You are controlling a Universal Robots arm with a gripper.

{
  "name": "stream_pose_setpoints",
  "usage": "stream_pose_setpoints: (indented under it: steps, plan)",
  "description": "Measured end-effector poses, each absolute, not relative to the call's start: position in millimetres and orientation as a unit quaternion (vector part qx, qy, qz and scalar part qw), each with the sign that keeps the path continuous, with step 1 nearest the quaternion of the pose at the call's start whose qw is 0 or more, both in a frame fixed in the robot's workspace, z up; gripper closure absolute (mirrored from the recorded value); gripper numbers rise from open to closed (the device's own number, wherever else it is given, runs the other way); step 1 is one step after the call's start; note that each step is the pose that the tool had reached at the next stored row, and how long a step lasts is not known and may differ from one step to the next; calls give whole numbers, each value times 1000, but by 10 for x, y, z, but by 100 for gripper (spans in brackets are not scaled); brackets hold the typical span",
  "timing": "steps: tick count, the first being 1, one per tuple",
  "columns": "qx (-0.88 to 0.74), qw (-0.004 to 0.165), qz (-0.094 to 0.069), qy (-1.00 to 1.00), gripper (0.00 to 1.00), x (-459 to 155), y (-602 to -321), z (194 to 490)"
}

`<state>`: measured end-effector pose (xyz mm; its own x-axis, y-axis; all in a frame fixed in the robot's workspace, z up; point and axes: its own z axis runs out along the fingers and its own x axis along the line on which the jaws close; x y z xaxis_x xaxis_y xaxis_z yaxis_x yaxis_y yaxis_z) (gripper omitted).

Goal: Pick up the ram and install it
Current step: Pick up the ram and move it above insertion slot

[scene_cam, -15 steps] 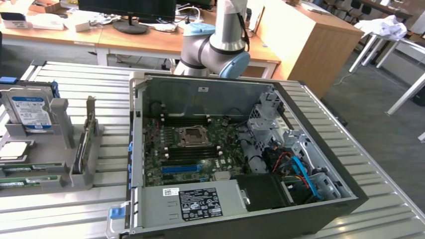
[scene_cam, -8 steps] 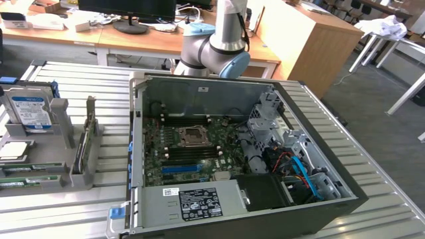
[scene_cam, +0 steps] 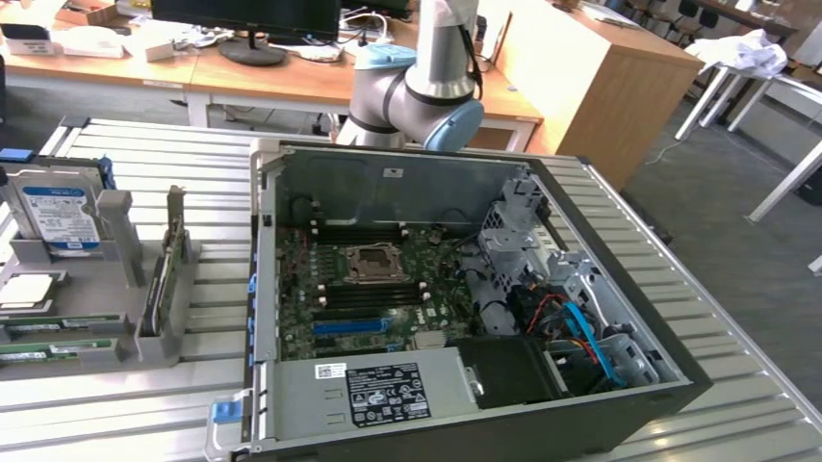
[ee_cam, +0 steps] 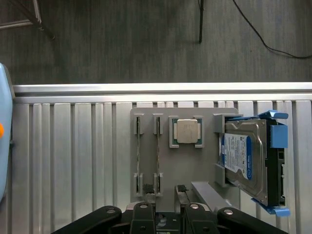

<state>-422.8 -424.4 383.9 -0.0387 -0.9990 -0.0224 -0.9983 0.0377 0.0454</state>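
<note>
- We're looking down from the wrist camera, and the gripper [ee_cam: 168,217] hangs well above the grey holder [ee_cam: 180,168], touching nothing.
- Its black fingers [ee_cam: 142,217] stand spread, with a clear gap between them and nothing in it.
- There's the ram: one ram stick [ee_cam: 157,156] stands on edge in its slot just beside the processor chip [ee_cam: 185,131], and a second ram stick [ee_cam: 139,156] stands on edge in the next slot, parallel to it and on the side away from the chip.
- Neither stick has been lifted; both sit in the holder's clips.
- On the chip's other side we see the hard drive [ee_cam: 243,161] with its blue-white label, propped upright in a blue bracket.
- In the exterior view, the holder sits on the ribbed metal table [scene_cam: 154,164] at the exterior view's left, with both green sticks low in it, near the frame's edge.
- The open computer case [scene_cam: 264,289] lies just beside the holder, towards the exterior view's right, its motherboard [scene_cam: 372,289] exposed.
- The arm [scene_cam: 418,87] rises behind the case's far side.
</note>
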Motion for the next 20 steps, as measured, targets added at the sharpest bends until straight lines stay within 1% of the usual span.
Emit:
stream_pose_setpoints:
  steps: [4,5,9,20]
  plan:
    - [693,8,-24,-720,69,-4228,-4244,3839]
    - [693,8,-24,-720,63,-4228,-4244,3839]
    - [693,7,-24,-720,63,-4227,-4244,3818]
    - [693,7,-23,-720,63,-4228,-4243,3621]
